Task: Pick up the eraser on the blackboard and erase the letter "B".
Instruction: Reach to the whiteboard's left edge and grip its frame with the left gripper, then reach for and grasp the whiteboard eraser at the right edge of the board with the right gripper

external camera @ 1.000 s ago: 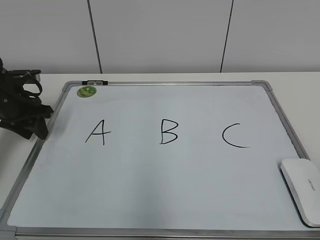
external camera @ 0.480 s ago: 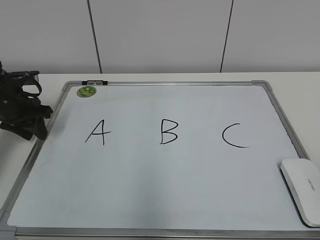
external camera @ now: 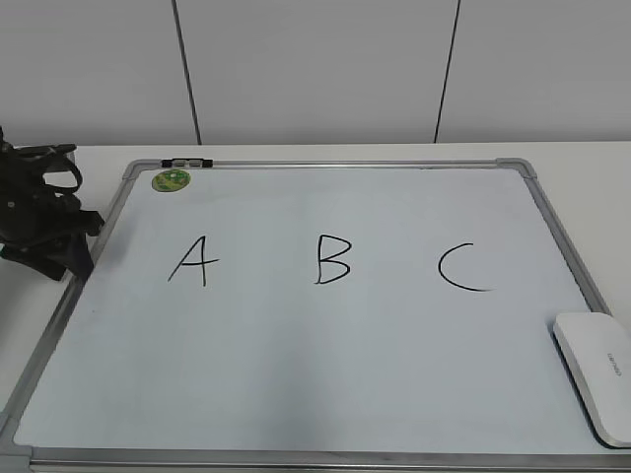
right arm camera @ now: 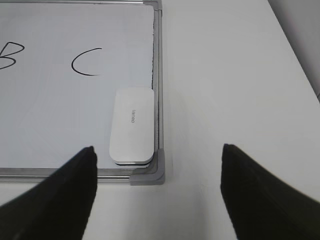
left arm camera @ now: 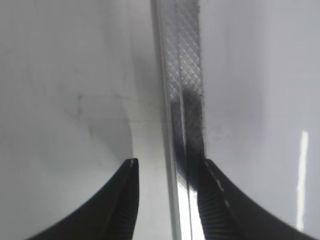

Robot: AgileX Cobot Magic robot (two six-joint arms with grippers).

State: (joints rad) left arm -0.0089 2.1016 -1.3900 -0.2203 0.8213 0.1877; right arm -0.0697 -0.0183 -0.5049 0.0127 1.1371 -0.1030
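Note:
The blackboard (external camera: 345, 164) lies flat on the table, with a black "A" (external camera: 193, 261), the letter "B" (external camera: 333, 259) and a "C" (external camera: 461, 267) written across it. The white eraser (external camera: 596, 370) lies at its near right corner. In the right wrist view the eraser (right arm camera: 132, 125) is ahead of my right gripper (right arm camera: 157, 150), which hovers wide open over the board's corner piece (right arm camera: 150, 175), holding nothing. My left gripper (external camera: 84, 246) is at the board's left edge. Its jaws stand apart astride the metal frame (left arm camera: 182, 75), with a gap on the left side.
A round green magnet (external camera: 171, 179) and a small black clip (external camera: 187, 162) sit at the board's far left corner. White tabletop (right arm camera: 225, 90) stretches to the right of the board. A white panelled wall (external camera: 315, 69) stands behind it.
My left gripper has lowered slightly, still at the board's edge. The eraser and the letters have not moved.

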